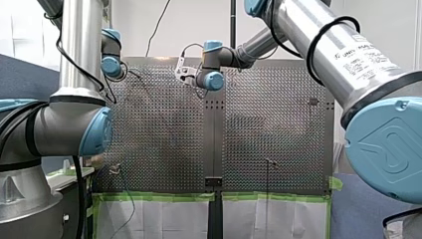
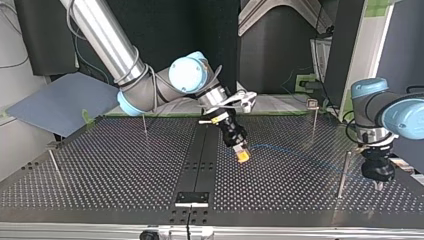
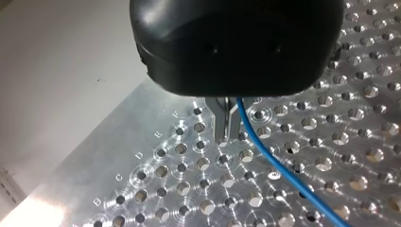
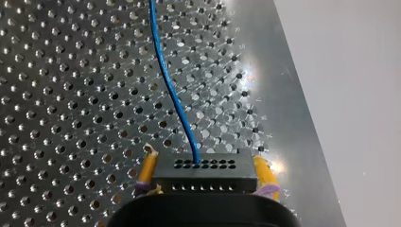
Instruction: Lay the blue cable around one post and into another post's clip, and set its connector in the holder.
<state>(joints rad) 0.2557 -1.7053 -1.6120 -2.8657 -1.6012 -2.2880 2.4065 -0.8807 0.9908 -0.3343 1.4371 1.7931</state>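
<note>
both closed: left gripper just beside blue cable, right gripper pinching its connector.

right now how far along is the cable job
Early. Done: my right gripper clamps the connector, and my left gripper looks shut just beside the blue cable. In hand: the cable runs between them above the table. Left: it rounds no post yet, sits in no clip, and the connector is in no holder.
</note>
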